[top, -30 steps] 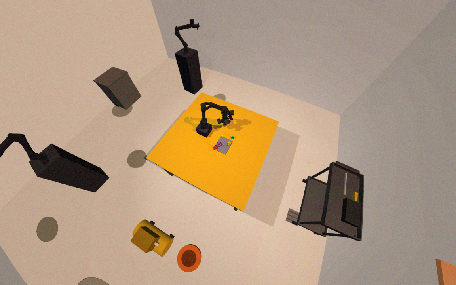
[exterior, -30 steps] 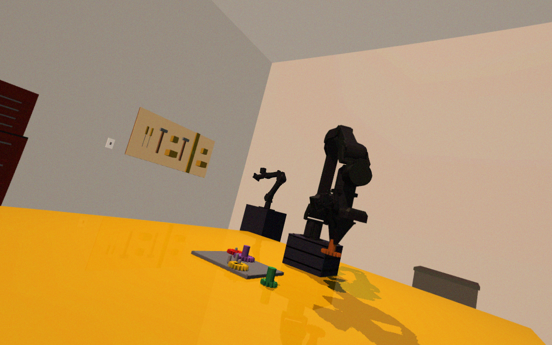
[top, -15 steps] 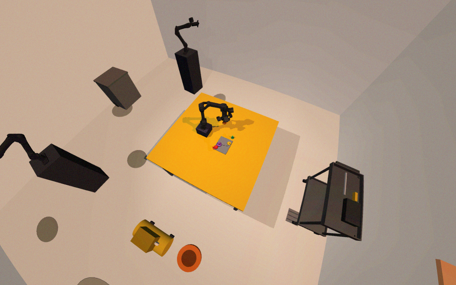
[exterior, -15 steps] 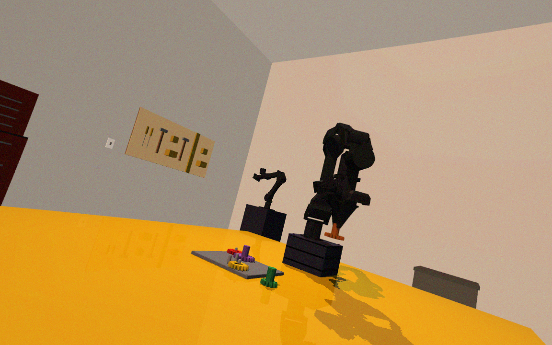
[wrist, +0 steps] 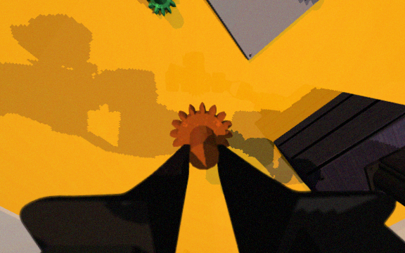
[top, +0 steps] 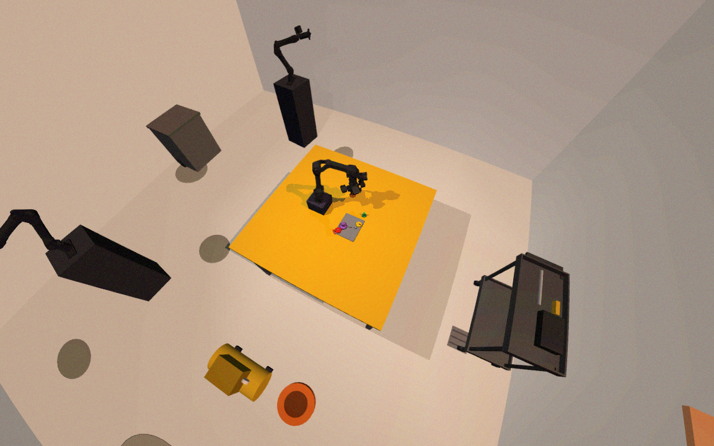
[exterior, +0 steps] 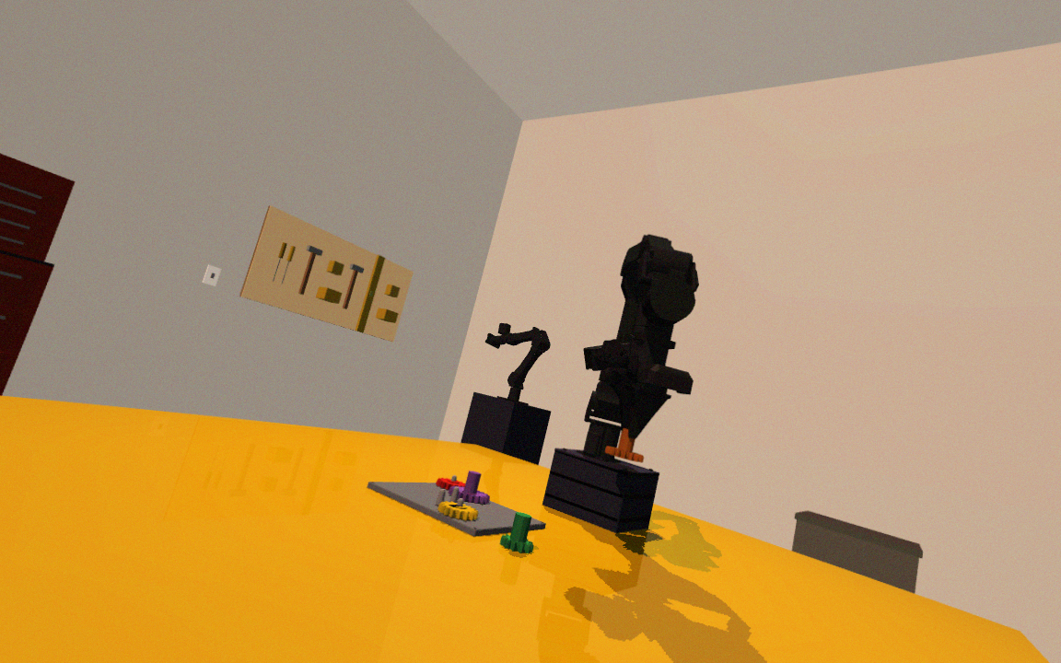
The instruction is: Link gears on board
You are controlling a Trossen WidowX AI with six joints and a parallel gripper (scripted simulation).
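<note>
My gripper (wrist: 202,150) (exterior: 626,433) is shut on the knob of the orange gear (wrist: 202,121) (exterior: 624,452) (top: 352,195) and holds it above the table. The grey board (wrist: 252,21) (exterior: 401,497) (top: 352,238) bears the red gear (exterior: 445,482) (top: 336,230), the purple gear (exterior: 472,488) (top: 343,225) beside it, and the yellow gear (exterior: 458,512) (top: 357,223). Short grey pegs (exterior: 441,497) stand between the purple and yellow gears. Whether the purple gear sits flat or meshes is too small to tell. A green gear (wrist: 162,4) (exterior: 520,534) (top: 364,214) stands on the table beside the board.
The arm's dark base (top: 319,203) (exterior: 600,490) (wrist: 357,130) stands on the yellow table (top: 315,277) (exterior: 188,528) (wrist: 111,42), near the held gear at the right of the wrist view. The arm's shadows fall on the table. Other arms stand on pedestals away from the table.
</note>
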